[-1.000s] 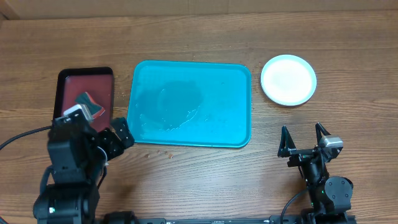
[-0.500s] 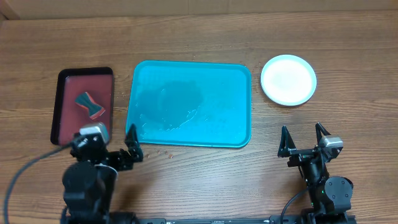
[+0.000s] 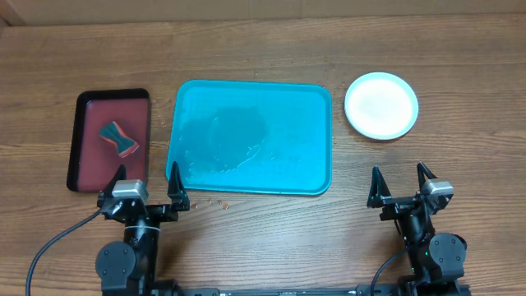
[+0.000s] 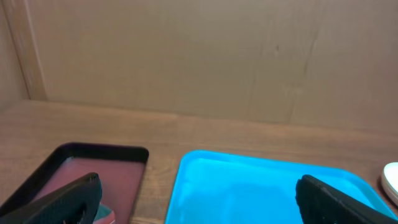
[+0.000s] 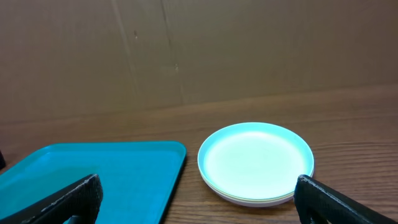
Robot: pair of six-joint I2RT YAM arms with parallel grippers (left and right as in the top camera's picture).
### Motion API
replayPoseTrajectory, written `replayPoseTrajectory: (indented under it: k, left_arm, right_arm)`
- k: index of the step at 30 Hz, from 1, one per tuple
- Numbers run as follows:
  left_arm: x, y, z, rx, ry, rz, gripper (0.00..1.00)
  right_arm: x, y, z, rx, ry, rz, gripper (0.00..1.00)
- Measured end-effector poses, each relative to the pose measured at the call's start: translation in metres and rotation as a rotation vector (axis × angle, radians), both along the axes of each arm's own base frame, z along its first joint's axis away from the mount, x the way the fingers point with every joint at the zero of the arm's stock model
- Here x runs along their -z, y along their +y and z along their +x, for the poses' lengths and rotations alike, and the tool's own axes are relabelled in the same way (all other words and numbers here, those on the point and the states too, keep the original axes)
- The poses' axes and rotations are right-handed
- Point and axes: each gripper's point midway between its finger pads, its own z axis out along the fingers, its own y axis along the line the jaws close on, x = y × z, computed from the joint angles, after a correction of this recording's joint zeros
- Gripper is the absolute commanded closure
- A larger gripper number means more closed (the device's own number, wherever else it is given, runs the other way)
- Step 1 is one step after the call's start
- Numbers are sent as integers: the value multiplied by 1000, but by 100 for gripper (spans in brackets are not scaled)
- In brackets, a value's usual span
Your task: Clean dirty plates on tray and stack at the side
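At the near edge of the bench, both sets of jaws stand spread wide and hold nothing: the left jaws sit just short of the tray's (image 3: pixel 251 168) near-left corner, the right jaws well to the right, facing the plates (image 3: pixel 380 105) across bare wood

Beyond the right jaws the plates (image 5: pixel 255 162) lie nested in one stack on the bench, just beside the tray's (image 5: pixel 93 171) right rim and apart from it. A pale mint one is on top with a lighter rim showing under it; how many layers there are I cannot count surely. The turquoise tray carries no plate, only a faint wet sheen and a few specks, so the stacking looks done

Beyond the left jaws is a dark red tray (image 3: pixel 82 140) with a small sponge (image 3: pixel 119 138) lying in it, and a few crumbs (image 3: pixel 215 200) rest on the wood near the turquoise tray's front edge

These plates are likely light, stiff plastic, not fragile, with a smooth face that may be damp and slippery. The centre gives nothing to pinch, so the place to hold is the raised rim, one finger under the lip and one on top, from the near side. Since they nest, a pinch on the top rim would probably lift the top plate alone; moving the whole stack calls for catching the lowest lip
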Motion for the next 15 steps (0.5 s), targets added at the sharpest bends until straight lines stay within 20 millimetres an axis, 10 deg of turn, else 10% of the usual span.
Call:
replayPoseTrajectory:
  k: [15]
  left_arm:
    - [31,6,5,-23,-94,-6,0]
  right_arm:
    - [0,0,0,0,1,0,0]
